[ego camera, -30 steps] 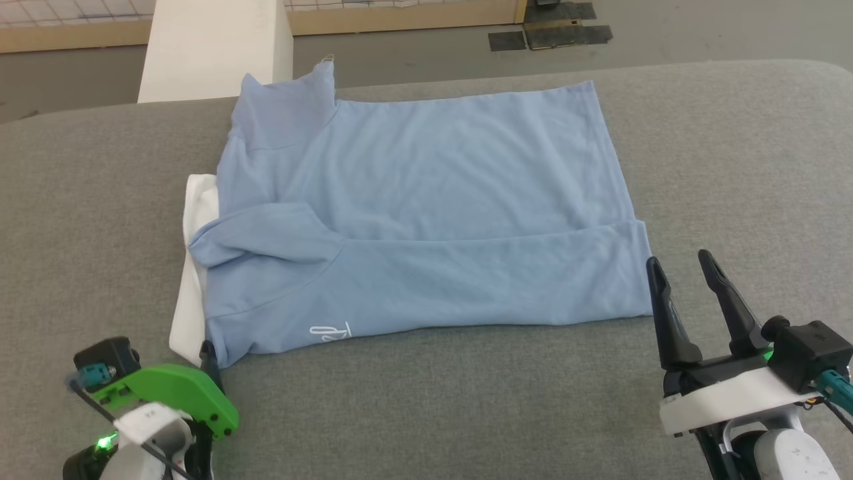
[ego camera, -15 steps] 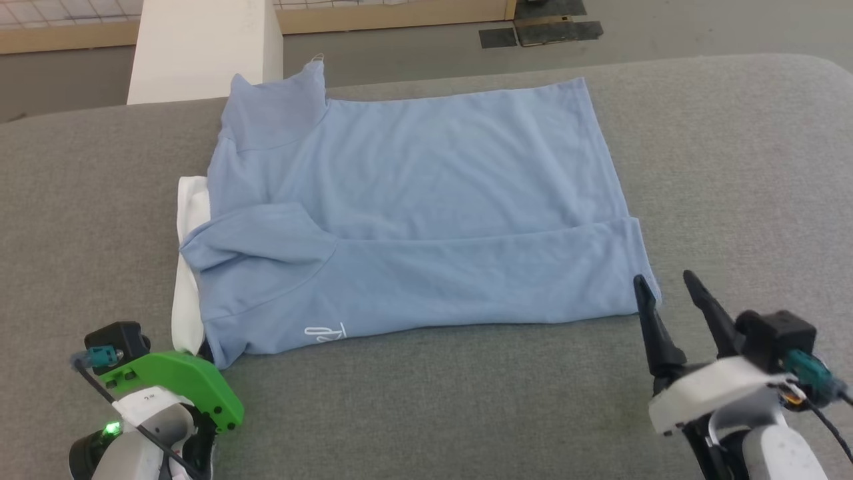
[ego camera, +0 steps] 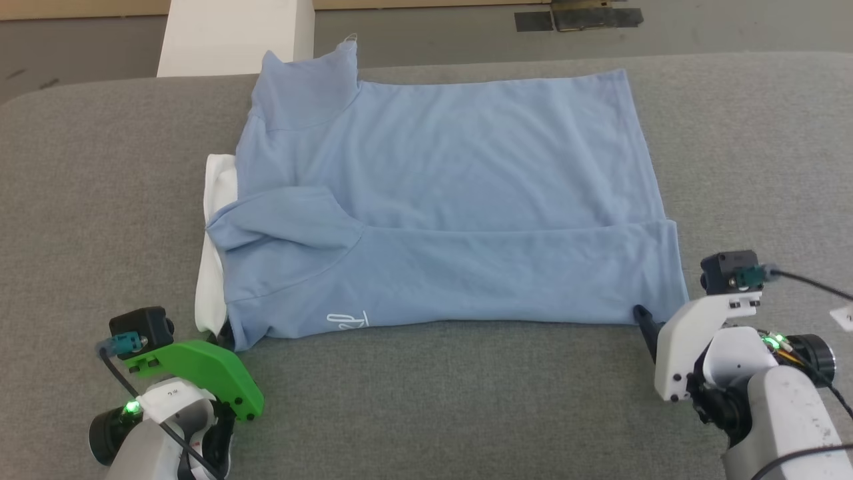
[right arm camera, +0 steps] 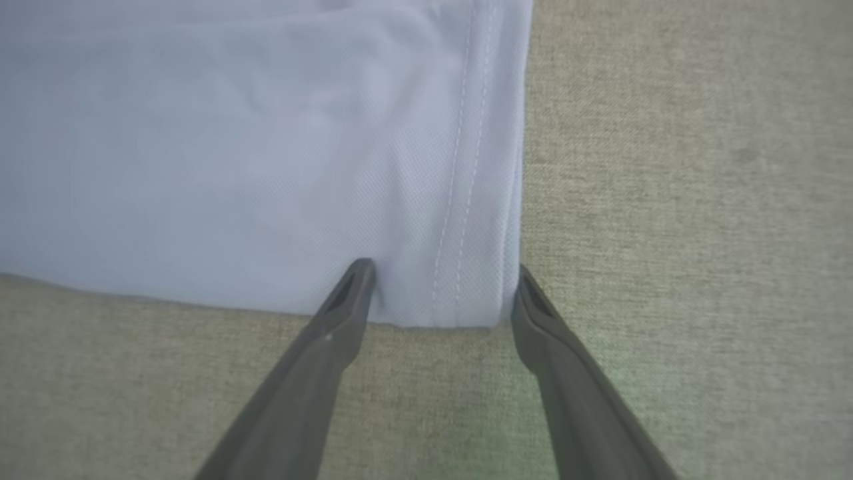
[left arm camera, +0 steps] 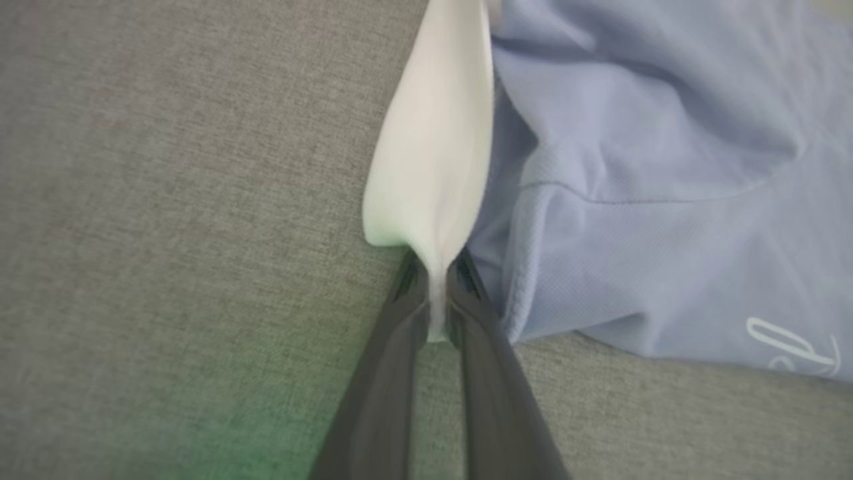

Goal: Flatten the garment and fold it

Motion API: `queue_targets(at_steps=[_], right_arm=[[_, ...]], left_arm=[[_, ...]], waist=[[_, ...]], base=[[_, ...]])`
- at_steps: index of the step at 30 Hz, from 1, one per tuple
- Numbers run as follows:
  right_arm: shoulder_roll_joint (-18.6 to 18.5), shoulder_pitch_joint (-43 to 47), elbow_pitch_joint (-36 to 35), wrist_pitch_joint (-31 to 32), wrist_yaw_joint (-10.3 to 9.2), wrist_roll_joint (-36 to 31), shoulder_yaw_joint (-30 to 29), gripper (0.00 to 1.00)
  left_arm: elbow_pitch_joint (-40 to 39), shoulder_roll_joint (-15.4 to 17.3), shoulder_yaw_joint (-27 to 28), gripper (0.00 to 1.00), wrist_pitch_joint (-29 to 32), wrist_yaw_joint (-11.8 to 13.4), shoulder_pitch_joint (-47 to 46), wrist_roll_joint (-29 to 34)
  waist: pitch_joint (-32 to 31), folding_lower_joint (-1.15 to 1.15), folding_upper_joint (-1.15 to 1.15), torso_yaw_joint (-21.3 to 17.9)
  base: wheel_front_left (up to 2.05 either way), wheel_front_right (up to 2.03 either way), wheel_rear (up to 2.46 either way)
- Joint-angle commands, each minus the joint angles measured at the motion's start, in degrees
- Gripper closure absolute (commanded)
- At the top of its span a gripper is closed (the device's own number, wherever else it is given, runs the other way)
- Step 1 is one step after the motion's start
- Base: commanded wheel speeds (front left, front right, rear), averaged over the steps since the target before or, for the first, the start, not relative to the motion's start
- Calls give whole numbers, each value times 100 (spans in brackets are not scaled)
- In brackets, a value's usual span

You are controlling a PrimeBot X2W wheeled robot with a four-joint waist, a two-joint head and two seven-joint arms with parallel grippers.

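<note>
The garment (ego camera: 440, 207), a light blue polo shirt, lies spread on the grey padded surface (ego camera: 433, 400) with its near side folded over and the script logo (ego camera: 346, 321) at the near edge. Its white collar (ego camera: 212, 260) sticks out on the left. My left gripper (ego camera: 225, 331) is at the collar's near end. In the left wrist view the left gripper (left arm camera: 436, 297) is shut on the white collar tip (left arm camera: 430, 167). My right gripper (ego camera: 643, 315) is at the shirt's near right corner. In the right wrist view the right gripper (right arm camera: 443, 280) stands open, straddling the stitched hem corner (right arm camera: 460, 267).
A white block (ego camera: 233, 37) stands behind the surface at the back left, close to the shirt's far sleeve. Floor with dark mats (ego camera: 580, 17) lies beyond. Bare grey padding runs in front of the shirt and to both sides.
The head camera has shifted. My right gripper has turned over and come in from beside the hem, so its fingers now straddle the near right corner. The left gripper stays at the collar.
</note>
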Motion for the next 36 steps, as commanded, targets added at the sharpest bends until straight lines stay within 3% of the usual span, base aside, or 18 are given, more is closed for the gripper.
queue_targets(at_steps=[1, 3, 4, 5, 8, 12, 17, 26, 31, 36], right_arm=[[14, -39, 27, 326, -9, 14, -41, 1], [15, -44, -53, 670, -9, 76, -90, 60], [15, -44, -90, 808, -9, 110, -110, 77], [15, -39, -142, 950, -9, 138, -136, 100], [16, -12, -332, 1098, -9, 222, -178, 100], [16, 96, -672, 731, -9, 360, -153, 100], [16, 531, -1181, 315, -9, 558, -253, 100], [17, 1703, -2319, 551, -9, 782, -490, 100], [17, 2154, -2349, 802, -9, 870, -546, 100], [17, 2120, -1813, 694, -9, 897, -456, 100]], left_arm=[[75, -9, -35, 100, -35, -33, -51, 29], [84, -7, -48, 100, -91, -52, -73, 44], [85, -4, -47, 100, -128, -57, -82, 52], [92, 0, -48, 100, -164, -63, -87, 60], [99, 28, -47, 100, -322, -69, -98, 121], [46, 101, -23, 100, -687, -65, -61, 266], [-282, 280, 55, 100, -891, 126, 283, 449], [-1401, 497, 57, 100, -252, 694, 1430, 564], [-1686, 446, -90, 100, 131, 890, 1962, 531], [-1507, 329, -308, 100, 218, 834, 2013, 509]], waist=[[39, 0, 0, 39], [60, 0, 0, 56], [68, 0, 0, 59], [74, 0, 0, 60], [70, 0, 0, 56], [-25, 0, 0, 47], [-244, 0, 0, 34], [-449, 0, 0, 29], [-395, 0, 0, 29], [-285, 0, 0, 21]], base=[[0, 0, 0], [0, 0, 0], [0, 0, 0], [0, 0, 0], [0, 0, 0], [0, 0, 0], [0, 0, 0], [0, 0, 0], [0, 0, 0], [0, 0, 0]])
